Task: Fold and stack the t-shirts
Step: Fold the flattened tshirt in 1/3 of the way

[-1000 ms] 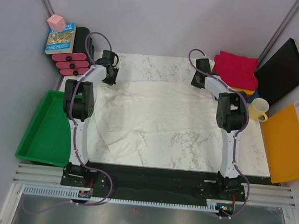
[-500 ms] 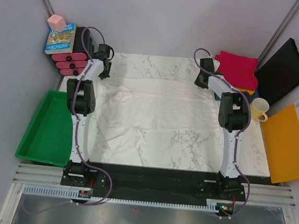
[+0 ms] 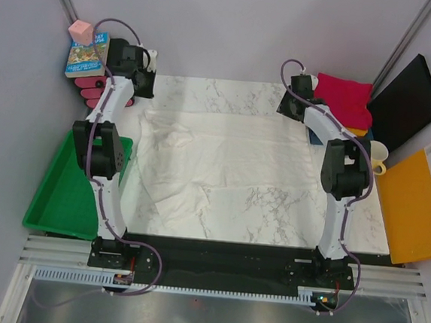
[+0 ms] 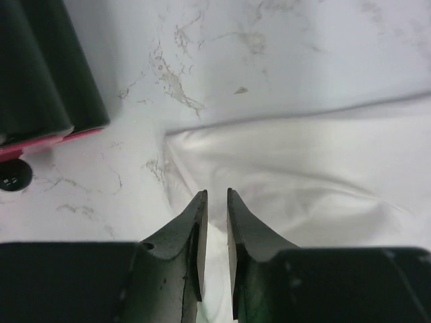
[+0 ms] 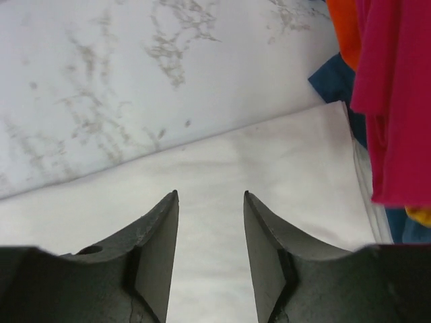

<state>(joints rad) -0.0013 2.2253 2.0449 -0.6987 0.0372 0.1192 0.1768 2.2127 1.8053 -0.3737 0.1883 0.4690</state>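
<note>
Roughly partway, judging by the layout; already folded and stacked at the far right corner of the desk [image 3: 294,214]: magenta t-shirt [image 3: 342,97] on top, orange t-shirt [image 3: 352,131] and dark blue t-shirt [image 5: 333,84] beneath; not yet folded: large off-white t-shirt [image 3: 215,161], spread wrinkled across the middle, near left part bunched; needs folding, then moving onto the stack. Over its far left corner, left fingers [image 4: 192,229] narrowly parted, gripping nothing; over its far right corner, right fingers [image 5: 158,235] moderately apart, also empty. Around: mug [image 3: 373,156] near the stack; orange-yellow board [image 3: 415,209] off the right edge; green tray [image 3: 54,193] at left; book [image 3: 87,52] far left; stack just beside the shirt's right corner, likely crowding a fold there.
</note>
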